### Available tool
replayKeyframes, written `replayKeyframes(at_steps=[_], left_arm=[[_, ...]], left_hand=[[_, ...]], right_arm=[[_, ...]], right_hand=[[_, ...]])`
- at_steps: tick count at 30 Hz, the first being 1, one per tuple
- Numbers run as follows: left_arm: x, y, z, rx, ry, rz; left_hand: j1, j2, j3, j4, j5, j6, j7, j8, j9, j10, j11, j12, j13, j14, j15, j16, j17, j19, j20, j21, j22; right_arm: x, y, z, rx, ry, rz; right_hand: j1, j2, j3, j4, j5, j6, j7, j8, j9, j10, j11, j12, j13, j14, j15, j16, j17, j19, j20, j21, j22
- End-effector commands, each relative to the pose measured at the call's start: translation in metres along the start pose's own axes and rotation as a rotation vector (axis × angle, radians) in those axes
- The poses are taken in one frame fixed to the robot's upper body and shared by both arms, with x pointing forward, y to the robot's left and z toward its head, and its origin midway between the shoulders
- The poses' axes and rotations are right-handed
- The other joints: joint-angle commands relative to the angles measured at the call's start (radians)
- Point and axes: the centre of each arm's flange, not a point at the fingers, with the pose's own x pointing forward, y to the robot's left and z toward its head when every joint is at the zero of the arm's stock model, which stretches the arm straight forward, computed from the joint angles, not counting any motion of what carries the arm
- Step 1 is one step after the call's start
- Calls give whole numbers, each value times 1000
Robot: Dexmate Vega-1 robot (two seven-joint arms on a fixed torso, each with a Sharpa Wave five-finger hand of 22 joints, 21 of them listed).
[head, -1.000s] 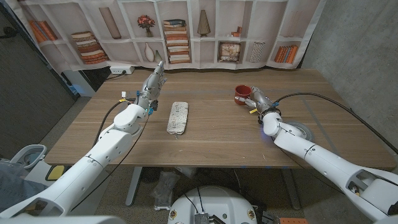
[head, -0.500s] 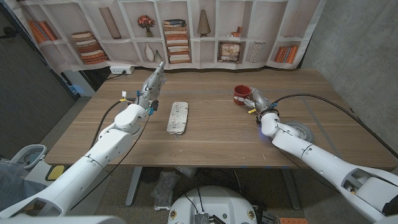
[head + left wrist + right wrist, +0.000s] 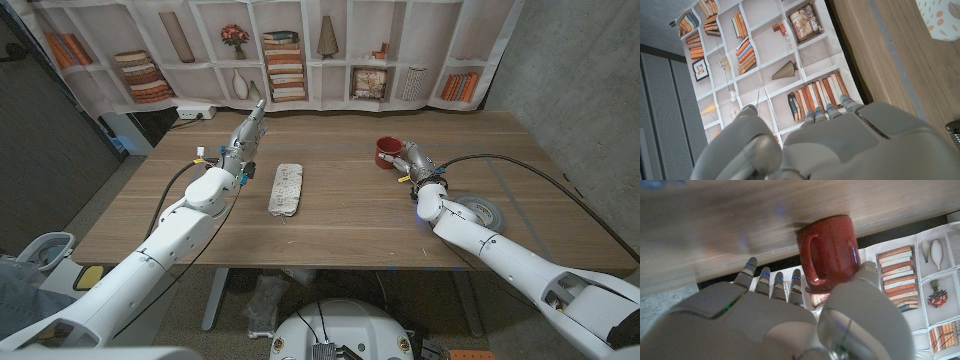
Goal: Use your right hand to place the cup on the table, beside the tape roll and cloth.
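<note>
— What carries everything?
— A wooden worktop (image 3: 350, 215), with a backdrop (image 3: 200, 40) printed with shelves, books and vases hung behind it and a grey wall to the right

— And on it, biggest first?
— A pale folded cloth (image 3: 286, 189) lies left of centre. A grey tape roll (image 3: 480, 213) lies flat on the right, partly under the right arm (image 3: 500, 250). The red cup (image 3: 388, 152) stands upright farther back, well apart from the cloth and nearer the roll

— Is the right hand (image 3: 416, 164) holding it?
— The head view only shows the hand just to the right of the cup. The right wrist view shows more: the fingers (image 3: 775, 280) reach out straight beside the handle, with the thumb (image 3: 867, 272) spread wide to the cup's other side. I cannot tell whether the thumb tip touches

— The left hand (image 3: 244, 138)?
— It points toward the backdrop with fingers straight, thumb apart, holding nothing. Its wrist view catches a spotted corner of the cloth

— Anything different from a second ago?
— The cup has stayed where it was; the right forearm has swung a little, baring more of the tape roll
</note>
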Motion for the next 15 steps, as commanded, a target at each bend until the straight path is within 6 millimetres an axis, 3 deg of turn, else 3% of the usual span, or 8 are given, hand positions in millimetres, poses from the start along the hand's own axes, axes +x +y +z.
replayKeyframes(at_steps=[1, 15], left_arm=[[2, -2, 0, -3, 1, -8], [2, -1, -2, -7, 4, -9]], left_hand=[[2, 11, -3, 0, 8, 2, -2, 2, 5, -1, 1, 1, 3, -35, 2, -1, 2, -101, -4, -3, 5], [2, 13, -5, 0, 8, 3, -3, 1, 5, -1, 0, 0, 3, -33, 1, -1, 2, -99, -2, -8, 5]], right_arm=[[-5, 3, -2, 1, 41, -65], [-6, 4, 2, -7, 51, -83]], right_hand=[[11, 22, 5, -3, 10, 39, -9, 15, 7, 18, 1, 8, 1, 20, 3, 2, 2, 17, 2, 7, 6], [89, 87, 43, -25, 4, 183, -54, 72, 33, 68, -13, 14, 2, 53, -7, -6, 1, 41, 3, 5, 7]])
